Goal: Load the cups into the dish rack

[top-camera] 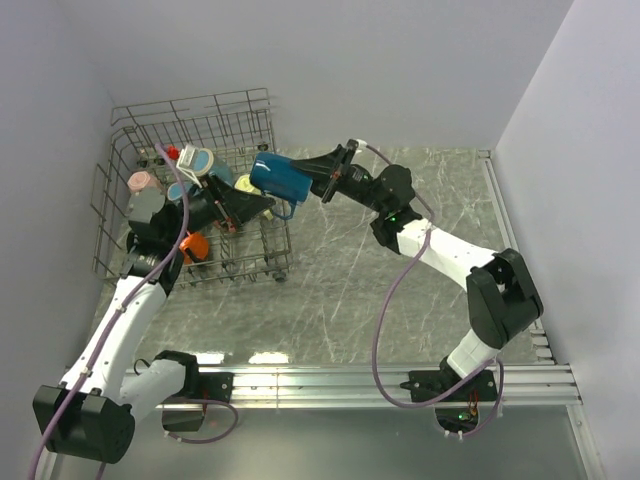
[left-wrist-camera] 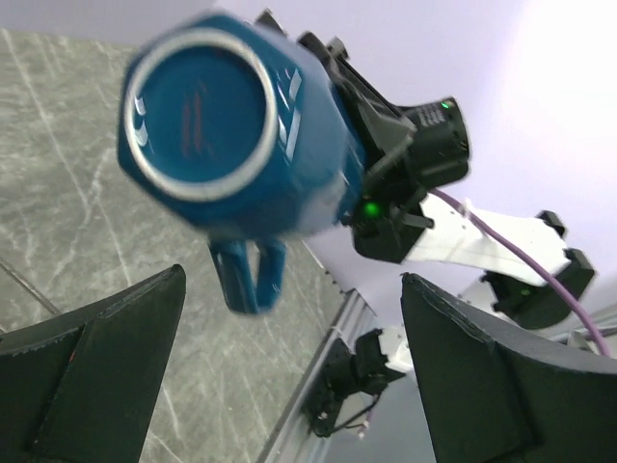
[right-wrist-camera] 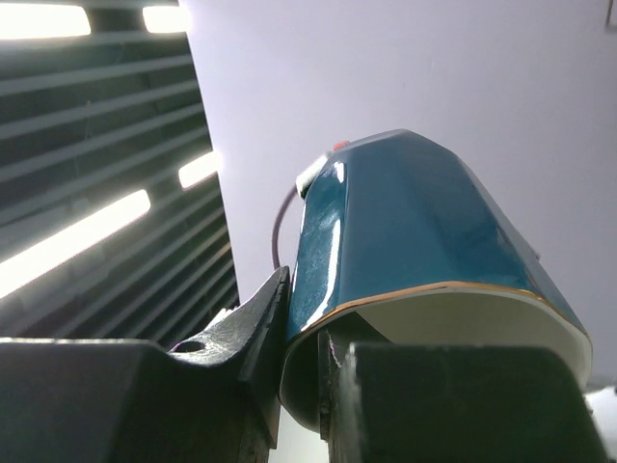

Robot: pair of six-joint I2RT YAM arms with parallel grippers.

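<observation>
The dark blue mug point(top-camera: 282, 178) is clamped by its rim in the right gripper point(top-camera: 318, 180) and held on its side above the right edge of the dish rack point(top-camera: 200, 105). Its long axis is level, handle down, base turned toward the nearer left gripper point(top-camera: 258, 207) — spread wide just beside it.

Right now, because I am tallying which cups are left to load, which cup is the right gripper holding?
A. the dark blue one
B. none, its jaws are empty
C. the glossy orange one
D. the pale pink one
A: the right gripper is clamped on the rim of the dark blue mug, with one finger inside the mouth and one outside, as the right wrist view shows.
</observation>
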